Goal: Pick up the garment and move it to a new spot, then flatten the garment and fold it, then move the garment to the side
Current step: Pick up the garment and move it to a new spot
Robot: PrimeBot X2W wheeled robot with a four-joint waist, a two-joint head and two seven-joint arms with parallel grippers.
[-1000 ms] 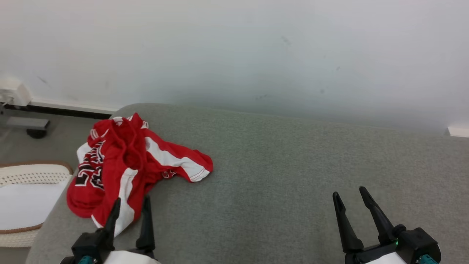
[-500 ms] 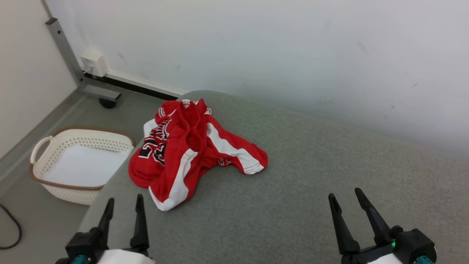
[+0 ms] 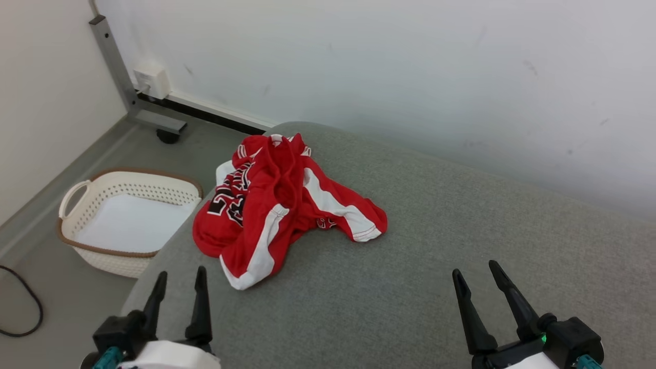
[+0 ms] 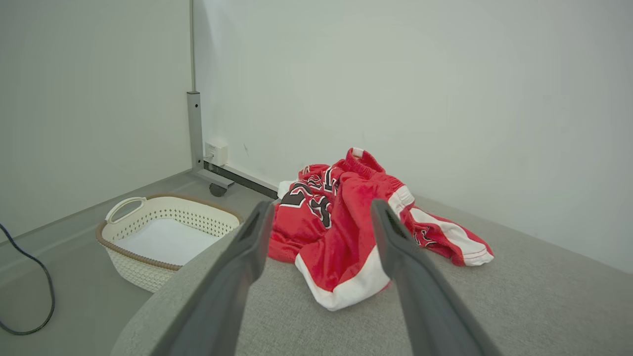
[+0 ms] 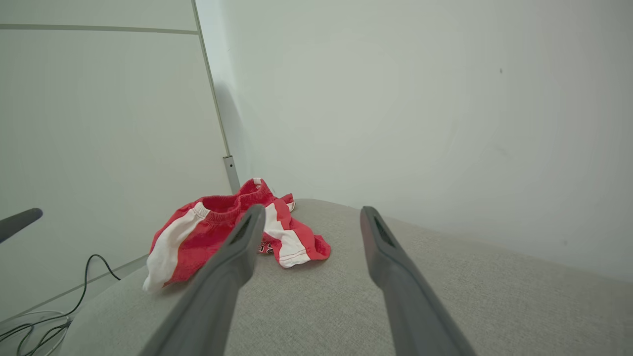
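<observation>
Now the garment [image 3: 287,205] lies in a crumpled heap on the grey surface [image 3: 410,266], at its far left corner and close to the rounded edge. It is red, with white stripes and some black letters on the side turned to the left. One white-edged end points toward the robot, another end reaches out to the right.

Left end effector [image 3: 182,271] hovers over the near left part of the surface, just in front of the garment and not touching it. Its two fingers stand wide apart and hold nothing. In the left wrist view the garment is seen straight ahead between these fingers.

Right end effector [image 3: 474,268] is over the near right part of the surface, well apart from the garment. Its fingers are also spread wide and empty.

On the floor to the left of the surface stands a white basket [image 3: 154,185] with a brown rim. A dark cable [image 3: 25,307] lies near it. Behind is a pale wall [image 3: 410,77].
</observation>
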